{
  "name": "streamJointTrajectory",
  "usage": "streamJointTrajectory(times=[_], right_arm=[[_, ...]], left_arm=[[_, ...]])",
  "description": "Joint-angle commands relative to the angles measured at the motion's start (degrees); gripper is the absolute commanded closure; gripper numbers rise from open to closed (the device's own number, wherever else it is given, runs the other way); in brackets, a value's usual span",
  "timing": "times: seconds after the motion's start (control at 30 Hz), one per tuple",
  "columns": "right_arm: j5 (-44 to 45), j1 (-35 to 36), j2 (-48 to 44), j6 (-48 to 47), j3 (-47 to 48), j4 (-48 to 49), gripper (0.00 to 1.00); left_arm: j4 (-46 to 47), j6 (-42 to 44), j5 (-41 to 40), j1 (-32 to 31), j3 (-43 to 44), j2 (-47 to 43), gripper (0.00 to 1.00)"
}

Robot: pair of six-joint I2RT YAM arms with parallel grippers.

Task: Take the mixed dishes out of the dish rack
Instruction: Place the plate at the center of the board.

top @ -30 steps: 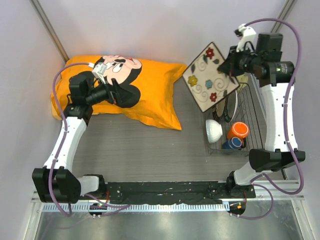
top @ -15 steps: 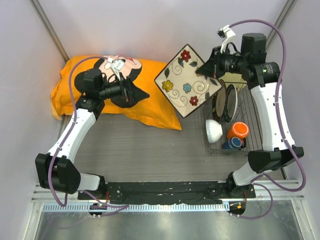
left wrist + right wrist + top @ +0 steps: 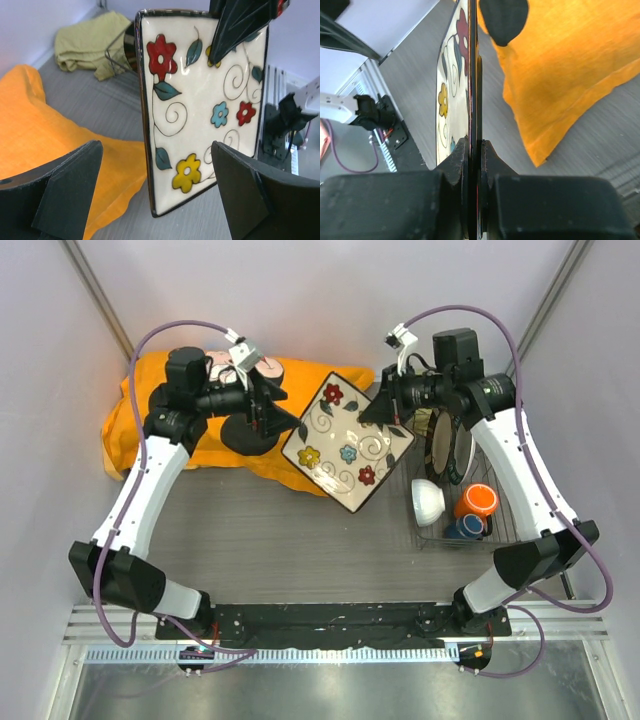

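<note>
Right gripper (image 3: 374, 408) pinched tight on top edge of square floral plate (image 3: 345, 445), airborne at 9 o'clock from dish rack (image 3: 497, 502). Left gripper (image 3: 283, 418) spread wide, holding nothing, at plate's 9 o'clock.

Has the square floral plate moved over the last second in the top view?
Yes. Clamped in the right gripper, the square floral plate has travelled left and slightly nearer, away from the dish rack, and now overlaps the orange pillow's edge.

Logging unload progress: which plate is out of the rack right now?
The square cream floral plate, gripped by its edge in the right end effector. The round brown plate and white plate stand on edge in the dish rack.
</note>
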Motion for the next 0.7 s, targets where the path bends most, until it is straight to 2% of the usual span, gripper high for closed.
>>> streamJointTrajectory(times=[0.0,0.23,0.37,0.67], right_arm=[[-7.30,1.86,-5.30,3.10,1.41,8.02,0.99],[-8.97,5.11,-5.56,3.72,0.54,9.34,0.99],[-9.50,6.08,-5.65,3.45,0.09,9.43,0.99],[-9.68,6.79,-6.17,2.75,-0.43,9.34,0.99]], left_arm=[[-11.49,12.73,1.28,-1.71,2.56,2.79,0.05],[-18.26,17.84,2.24,-4.43,4.40,6.56,0.05],[-20.11,16.89,5.93,-5.49,5.98,8.32,0.09],[-21.51,12.49,14.72,-6.19,7.66,9.91,0.35]])
